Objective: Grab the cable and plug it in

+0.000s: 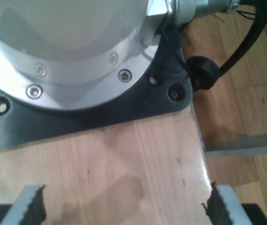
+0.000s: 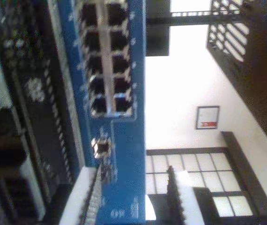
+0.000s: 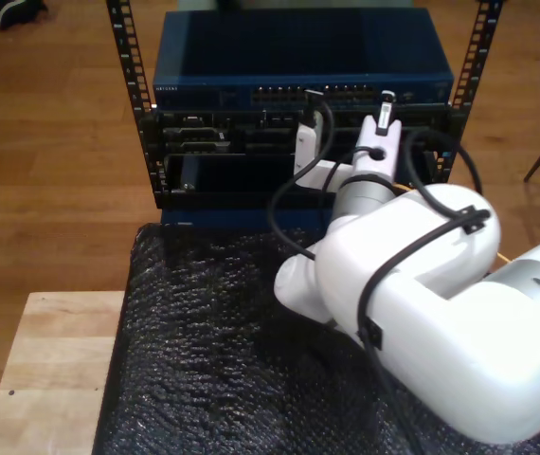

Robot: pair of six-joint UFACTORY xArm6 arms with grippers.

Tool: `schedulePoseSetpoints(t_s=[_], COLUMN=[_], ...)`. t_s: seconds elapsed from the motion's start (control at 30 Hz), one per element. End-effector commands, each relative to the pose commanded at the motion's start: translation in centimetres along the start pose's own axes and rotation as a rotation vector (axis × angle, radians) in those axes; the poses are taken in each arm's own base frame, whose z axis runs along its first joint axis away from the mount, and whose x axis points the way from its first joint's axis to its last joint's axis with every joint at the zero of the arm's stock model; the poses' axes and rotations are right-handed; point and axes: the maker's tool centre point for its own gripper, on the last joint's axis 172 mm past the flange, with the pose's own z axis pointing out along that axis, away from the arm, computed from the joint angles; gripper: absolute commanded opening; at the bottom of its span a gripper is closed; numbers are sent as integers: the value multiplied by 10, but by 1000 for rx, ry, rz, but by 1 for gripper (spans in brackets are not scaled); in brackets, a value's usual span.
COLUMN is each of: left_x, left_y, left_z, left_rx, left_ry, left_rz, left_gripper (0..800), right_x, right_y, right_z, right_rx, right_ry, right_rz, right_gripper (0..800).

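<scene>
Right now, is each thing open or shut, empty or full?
My first pincer: open, holding nothing, over the wooden table.
My second pincer: open, raised in front of the blue box.
Sockets on the blue box: the ones near my second pincer look empty.

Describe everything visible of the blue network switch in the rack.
The blue network switch sits at the top of the black rack, with darker equipment below it. It looks like painted metal: a broad flat top and a narrow front face carrying a row of ports. In the second wrist view those ports form two columns of dark square sockets in a pale frame, apparently vacant, with small white lettering nearby. My second gripper is close to its face; contact cannot be judged.
</scene>
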Motion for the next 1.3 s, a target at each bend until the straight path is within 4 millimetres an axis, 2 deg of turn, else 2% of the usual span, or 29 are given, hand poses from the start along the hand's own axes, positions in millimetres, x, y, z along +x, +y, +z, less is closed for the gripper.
schedulePoseSetpoints(t_s=[0.27, 0.43, 0.57, 0.67, 0.77, 0.9, 1.03, 1.13, 1.3], left_x=[0, 0, 0, 0, 0, 0, 0, 0, 0], left_y=[0, 0, 0, 0, 0, 0, 0, 0, 0], left_z=[0, 0, 0, 0, 0, 0, 0, 0, 0], left_rx=[0, 0, 0, 0, 0, 0, 0, 0, 0], left_ry=[0, 0, 0, 0, 0, 0, 0, 0, 0], left_rz=[0, 0, 0, 0, 0, 0, 0, 0, 0], left_gripper=[800, 800, 800, 800, 800, 800, 800, 800, 800], right_x=[-13, -31, -34, -49, -65, -71, -100, -117, -171], right_y=[1, 16, 21, 18, 22, 27, 24, 15, 6], right_z=[-10, -16, -21, -20, -20, -25, -26, -30, -38], right_rx=[68, 91, 158, 233, 287, 350, 439, 533, 680], right_ry=[22, 23, 58, 71, 94, 179, 208, 237, 256], right_rz=[-8, 8, 35, 60, 74, 40, 31, 19, -45], right_gripper=[381, 393, 422, 438, 504, 566, 611, 657, 733])
